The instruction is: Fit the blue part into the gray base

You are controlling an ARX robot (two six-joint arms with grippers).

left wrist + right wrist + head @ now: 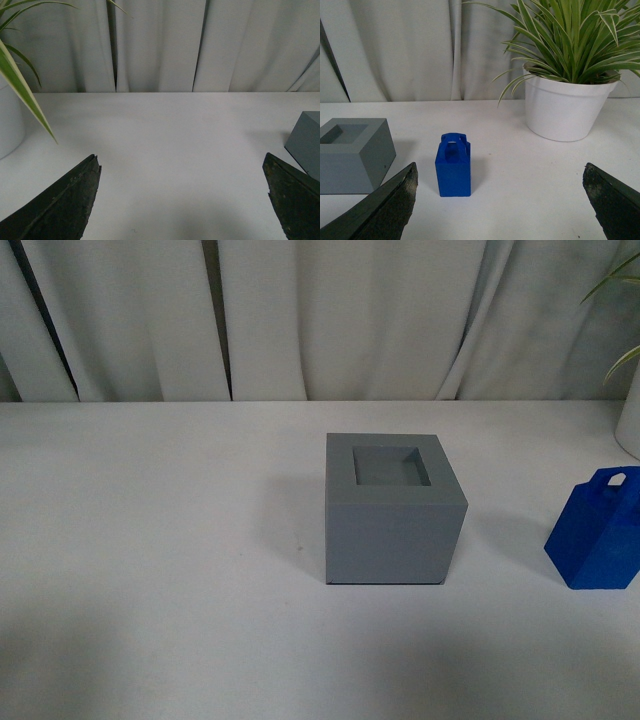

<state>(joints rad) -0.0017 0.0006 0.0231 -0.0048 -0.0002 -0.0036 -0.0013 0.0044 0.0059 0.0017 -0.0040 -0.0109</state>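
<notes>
Logging what I see in the front view: gray base (395, 530), frame centre; blue part (598, 535), upright at the right edge, well apart. Left claw (181, 159), right claw (500, 167): both released, spread wide.

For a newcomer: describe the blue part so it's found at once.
On the white table stands the gray base. The blue part stands apart to its right, before a white plant pot. It alone is blue, smaller, loop-handled.

Bright, even, soft light; faint shadows on the table (150, 540); all views sharp.
</notes>
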